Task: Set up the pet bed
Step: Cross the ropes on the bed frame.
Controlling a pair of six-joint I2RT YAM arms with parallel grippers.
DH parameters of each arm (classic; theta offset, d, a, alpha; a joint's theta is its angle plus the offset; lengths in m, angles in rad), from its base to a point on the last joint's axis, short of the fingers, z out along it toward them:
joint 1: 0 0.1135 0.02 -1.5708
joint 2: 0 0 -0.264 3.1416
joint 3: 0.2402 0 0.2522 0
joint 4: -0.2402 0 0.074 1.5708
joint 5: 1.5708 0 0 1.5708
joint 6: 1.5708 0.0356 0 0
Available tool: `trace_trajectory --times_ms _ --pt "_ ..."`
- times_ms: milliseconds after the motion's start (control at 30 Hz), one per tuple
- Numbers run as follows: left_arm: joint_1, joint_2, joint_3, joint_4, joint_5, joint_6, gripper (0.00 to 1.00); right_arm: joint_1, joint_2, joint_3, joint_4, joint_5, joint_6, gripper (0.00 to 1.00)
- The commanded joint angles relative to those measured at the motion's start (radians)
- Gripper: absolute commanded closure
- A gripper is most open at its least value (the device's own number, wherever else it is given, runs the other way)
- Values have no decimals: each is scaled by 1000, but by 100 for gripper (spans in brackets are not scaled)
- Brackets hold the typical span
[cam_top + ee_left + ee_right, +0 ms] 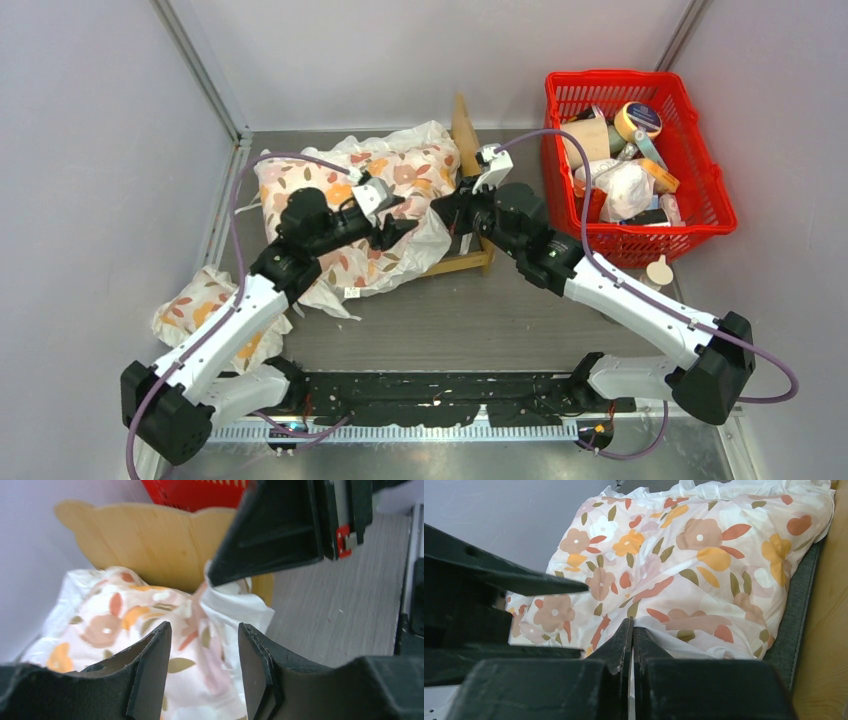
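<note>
Inspecting the bed first: it stands at the middle back of the table, just left of the basket, with its headboard upright at the basket end. The wood frame is judged stiff, light and sturdy. It is best taken by the headboard edge or the near rail, as the grey sleeping surface would give under a pinch.

The cushion lies over the bed and spills off the far-left side. It is judged soft and light with a slack cover. A pinch takes cloth only, so it would drape and drag.

The right gripper has its fingers pressed together on a fold of the cushion's white cover, near the headboard. The left gripper hangs over the cushion with fingers spread, holding nothing.

Not verifiable:
- Most of the frame is hidden under the cushion, and the left rail is unseen.
- Whether the cushion sits inside the rails cannot be told.
- How much cloth the right fingers hold cannot be told.
</note>
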Motion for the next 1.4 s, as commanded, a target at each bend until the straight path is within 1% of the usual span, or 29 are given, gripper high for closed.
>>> trace_trajectory --times_ms 0,100,167,233,333,467,600,700,733,767,800,833,867,900,933,967,1033,1067,1100,1133,1200,1300,1367 --pt "-87 42 -51 53 -74 56 44 1 -3 33 59 -8 29 95" --pt "-151 67 -65 103 -123 50 42 3 3 37 64 -11 34 95" --pt "-193 88 -62 119 -178 67 36 2 2 36 72 -16 39 95" --pt "-224 115 -56 138 -245 85 34 1 -1 34 78 -22 46 95" --pt "-248 150 -58 201 -326 90 33 2 -8 29 84 -26 57 95" --pt "-267 186 -46 254 -398 79 32 4 -16 25 85 -28 65 95" --pt "-292 211 -27 273 -434 67 30 3 -24 16 91 -27 72 95" --pt "-311 245 -6 276 -494 71 30 3 -28 9 101 -31 80 95" --pt "-314 254 -1 277 -499 76 31 4 -31 7 103 -31 81 95" --pt "-316 258 1 280 -507 79 35 3 -33 2 107 -33 82 95" --pt "-317 259 0 280 -516 80 47 3 -36 1 108 -34 83 95" --pt "-317 257 3 277 -520 81 65 3 -39 -2 108 -35 83 95" --pt "-317 251 2 274 -534 80 80 3 -41 -3 107 -34 79 95" --pt "-317 246 2 272 -549 86 90 3 -46 -5 105 -31 72 95" --pt "-316 241 0 268 -550 91 96 3 -48 -5 101 -30 66 95" --pt "-316 237 1 264 -550 93 100 3 -53 -7 100 -29 51 95" --pt "-311 230 4 252 -551 84 100 3 -65 -5 79 -20 22 93" --pt "-301 228 6 245 -537 73 100 3 -73 -5 57 -7 2 86" --pt "-287 225 7 242 -490 44 100 3 -91 -7 44 -2 -10 81" --pt "-270 221 9 240 -465 9 100 3 -104 -9 21 13 -36 73" --pt "-228 216 18 222 -398 -52 100 3 -154 -25 2 22 -84 67" --pt "-179 202 24 204 -334 -87 100 3 -226 -52 -31 10 -168 61" --pt "-159 190 23 201 -303 -96 100 3 -239 -56 -84 34 -227 59"
